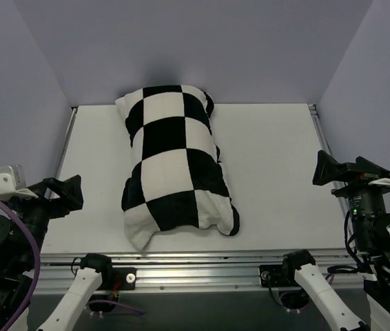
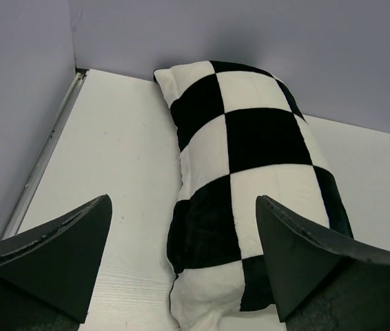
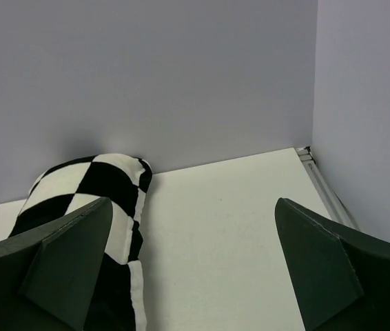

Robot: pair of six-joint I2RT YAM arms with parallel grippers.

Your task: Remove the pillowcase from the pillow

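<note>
Flanking pillowcase (image 1: 174,165) with left claw (image 1: 74,193) and right claw (image 1: 322,167), both released, well apart from it on worktop (image 1: 271,172).

No text, label or number seems legible in any view.

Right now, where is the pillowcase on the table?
In the top view the pillowcase lies lengthwise just left of centre on the table, far end near the back wall, between the open left gripper and right gripper, touching neither.
</note>
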